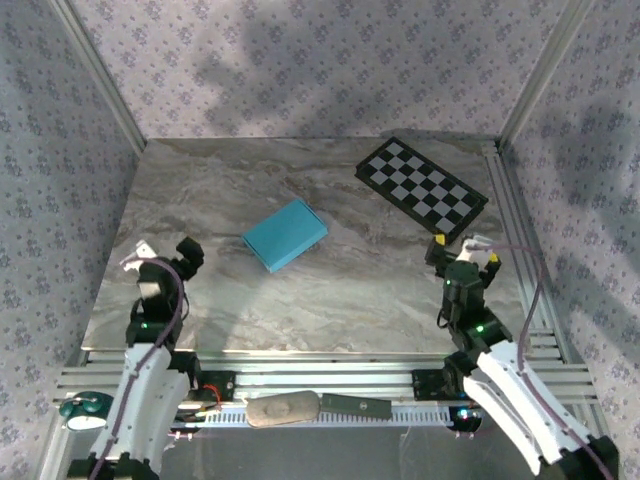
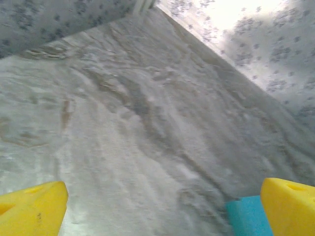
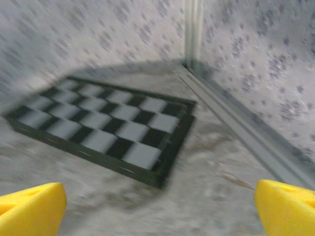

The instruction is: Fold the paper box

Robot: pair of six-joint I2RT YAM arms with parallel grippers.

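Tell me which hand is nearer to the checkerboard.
Right. The right hand sits at the near side of the checkerboard; the left hand is far off, beyond the paper box.

**Free room and obstructions, by end effector**

1. The left gripper (image 1: 166, 252) has its fingers wide apart with bare table (image 1: 250, 300) between them.
   - Ahead and to its right: open marble surface.
   - Further ahead-right: the paper box (image 1: 285, 234), lying flat and well apart, a low obstacle.
   - To its left: the side wall (image 1: 60, 200), past the table edge.

2. The right gripper (image 1: 464, 253) has its fingers wide apart with nothing between them.
   - Ahead, slightly left: the checkerboard (image 1: 422, 187), flat on the table with a low raised edge.
   - To its right: a metal rail (image 1: 510, 250) and the wall behind it stand near, so passage is narrow.
   - To its left: open table.
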